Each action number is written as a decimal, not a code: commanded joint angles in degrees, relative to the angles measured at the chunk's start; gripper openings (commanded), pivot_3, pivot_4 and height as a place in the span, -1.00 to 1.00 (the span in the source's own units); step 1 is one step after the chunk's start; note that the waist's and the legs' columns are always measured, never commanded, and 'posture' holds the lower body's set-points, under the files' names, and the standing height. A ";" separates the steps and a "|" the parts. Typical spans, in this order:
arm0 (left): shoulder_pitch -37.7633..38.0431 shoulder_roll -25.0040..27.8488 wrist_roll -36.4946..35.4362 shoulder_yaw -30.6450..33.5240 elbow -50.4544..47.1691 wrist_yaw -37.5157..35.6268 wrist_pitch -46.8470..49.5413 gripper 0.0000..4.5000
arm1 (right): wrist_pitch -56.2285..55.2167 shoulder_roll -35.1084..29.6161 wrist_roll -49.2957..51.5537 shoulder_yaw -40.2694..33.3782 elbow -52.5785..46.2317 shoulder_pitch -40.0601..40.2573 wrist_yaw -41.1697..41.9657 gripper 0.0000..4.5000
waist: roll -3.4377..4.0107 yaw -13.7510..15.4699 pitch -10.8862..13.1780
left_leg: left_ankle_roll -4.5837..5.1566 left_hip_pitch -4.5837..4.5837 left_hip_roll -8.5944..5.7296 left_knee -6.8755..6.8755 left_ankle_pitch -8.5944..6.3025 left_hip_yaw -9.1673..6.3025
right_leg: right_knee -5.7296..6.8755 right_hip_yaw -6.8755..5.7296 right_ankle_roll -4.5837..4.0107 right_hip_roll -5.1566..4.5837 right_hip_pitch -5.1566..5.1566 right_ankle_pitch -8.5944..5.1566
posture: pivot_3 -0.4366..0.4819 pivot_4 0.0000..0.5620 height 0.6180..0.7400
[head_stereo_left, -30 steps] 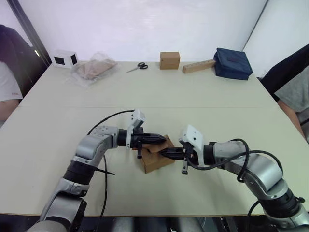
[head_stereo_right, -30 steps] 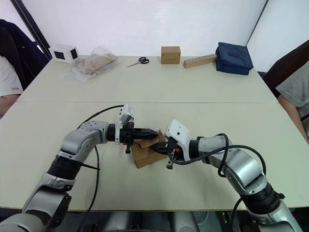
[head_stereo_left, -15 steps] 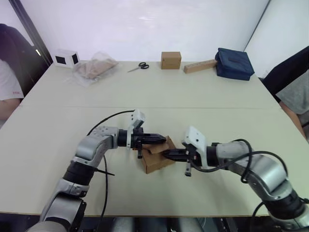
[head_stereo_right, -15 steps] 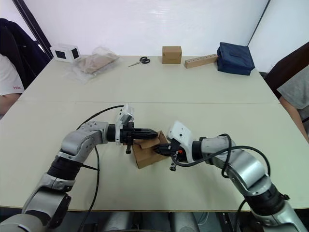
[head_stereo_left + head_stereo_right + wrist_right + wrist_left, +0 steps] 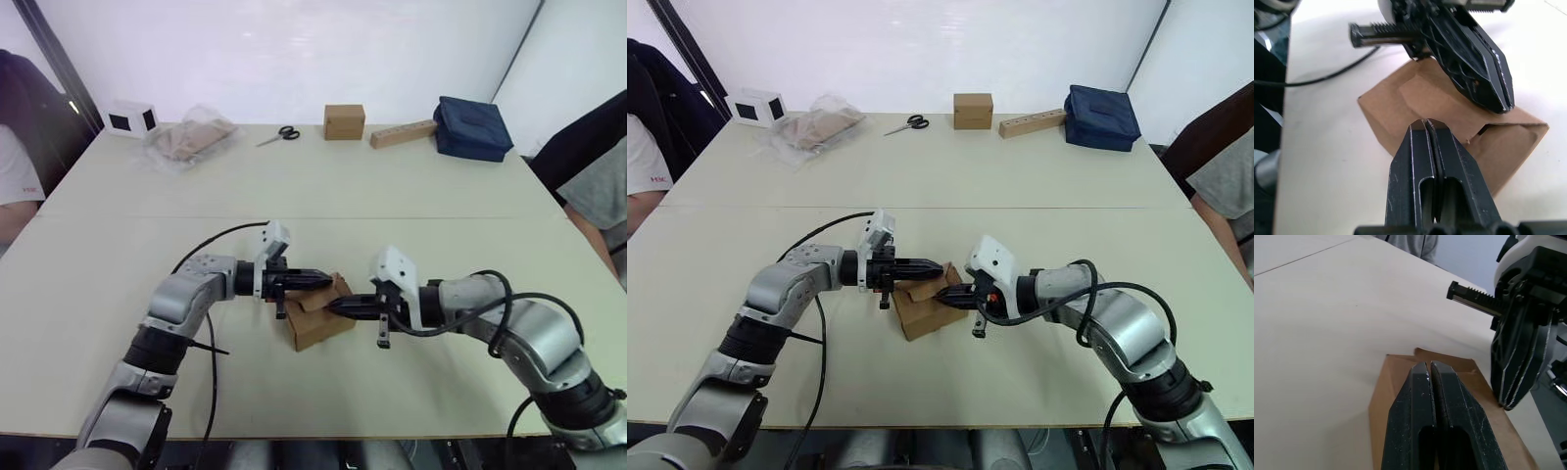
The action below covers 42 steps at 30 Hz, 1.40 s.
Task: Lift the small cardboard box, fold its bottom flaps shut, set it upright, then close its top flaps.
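Right end effector [image 5: 331, 306] shifted; beige table [image 5: 392, 186].

Both arms reach inward, forearms low and nearly level. The left claw [image 5: 325, 280] and the right claw [image 5: 333, 307] point toward each other, tips almost meeting, each with its two black fingers pressed together.

Your table [image 5: 118, 255] lies open around the small cardboard box [image 5: 315, 321]; scissors [image 5: 280, 135] and clutter sit well away at 12 o'clock.
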 commanded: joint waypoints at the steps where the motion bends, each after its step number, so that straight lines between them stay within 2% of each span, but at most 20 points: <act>1: 0.62 0.47 -0.82 0.57 -2.93 0.50 0.73 -0.96 | -2.27 0.45 -1.37 0.99 0.83 -0.88 1.33 -1.00 | 0.00 0.00 0.00 | 0.00 0.00 0.00 0.00 0.00 0.00 | 0.00 0.00 0.00 0.00 0.00 0.00 | -0.05 -0.47 1.00; 13: 2.43 1.09 -2.11 1.48 -6.30 2.24 2.49 -0.96 | -4.73 3.96 -4.17 2.98 5.82 -2.75 2.16 -1.00 | 0.00 -0.07 0.00 | 0.00 0.03 0.02 0.00 0.00 0.00 | 0.03 0.00 0.00 0.02 0.00 0.00 | -0.05 -0.47 1.00; 30: 2.66 2.49 -2.93 2.82 -6.43 2.55 1.79 -0.96 | -6.15 5.74 -6.62 2.98 8.20 -4.09 2.77 -1.00 | 0.01 0.00 0.00 | 0.00 0.03 0.01 0.00 0.00 0.01 | 0.04 0.00 0.00 -0.01 0.01 0.00 | -0.05 -0.47 1.00; 37: 4.08 5.34 -1.61 1.89 -8.33 0.75 0.20 -0.96 | -3.16 3.51 -3.29 -1.19 2.32 -1.24 2.47 -1.00 | 0.02 0.01 0.01 | 0.00 0.02 0.01 0.00 0.00 0.01 | 0.03 0.00 0.00 -0.02 0.00 0.00 | -0.05 -0.47 1.00; 42: 6.91 8.16 1.24 -0.35 -9.27 -0.50 -2.82 -0.96 | 1.27 2.77 4.15 -8.57 -2.90 -0.16 1.78 -1.00 | 0.02 0.01 0.01 | 0.00 0.00 0.01 0.00 0.00 0.01 | 0.02 0.00 -0.01 -0.05 -0.02 0.00 | -0.05 -0.47 1.00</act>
